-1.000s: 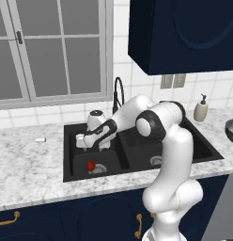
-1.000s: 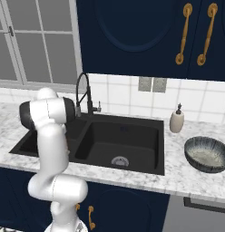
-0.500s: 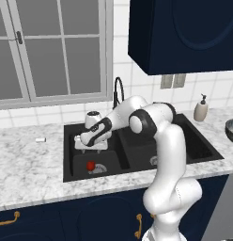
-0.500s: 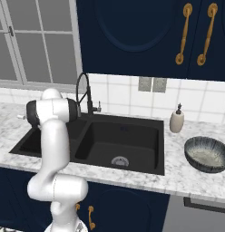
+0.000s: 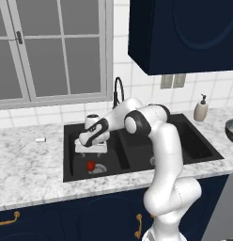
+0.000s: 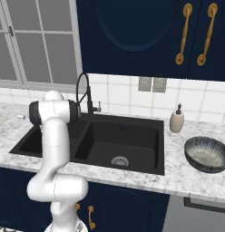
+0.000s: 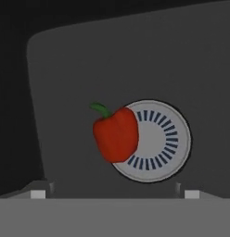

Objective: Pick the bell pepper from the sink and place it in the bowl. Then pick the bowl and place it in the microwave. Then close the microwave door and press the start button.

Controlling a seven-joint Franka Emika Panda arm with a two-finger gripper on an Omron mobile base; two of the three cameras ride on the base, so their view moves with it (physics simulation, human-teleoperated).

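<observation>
Red pepper [image 5: 90, 165] down in the sink's [image 5: 71, 176] left basin, lying partly over the silver drain [image 7: 156, 141], green stem [image 7: 101, 110] pointing away from it. Gripper [image 5: 91, 149] hanging just above the pepper, inside the left basin, not touching it; jaws spread fully wide, holding nothing, both tips low at either side in the hand view with the pepper between and beyond them. Right basin beside it, with its own drain [image 6: 119, 161]. Dark ribbed bowl [image 6: 207, 154] upright on the marble tabletop [image 6: 187, 179] right of the sink, near the front edge, well apart from the pepper. Soap bottle [image 6: 177, 120] at the sink's back right corner. Black gooseneck tap [image 6: 83, 92] behind the divider, against the tiled wall. Small white object [image 5: 40, 140] on the tabletop left of the sink.
</observation>
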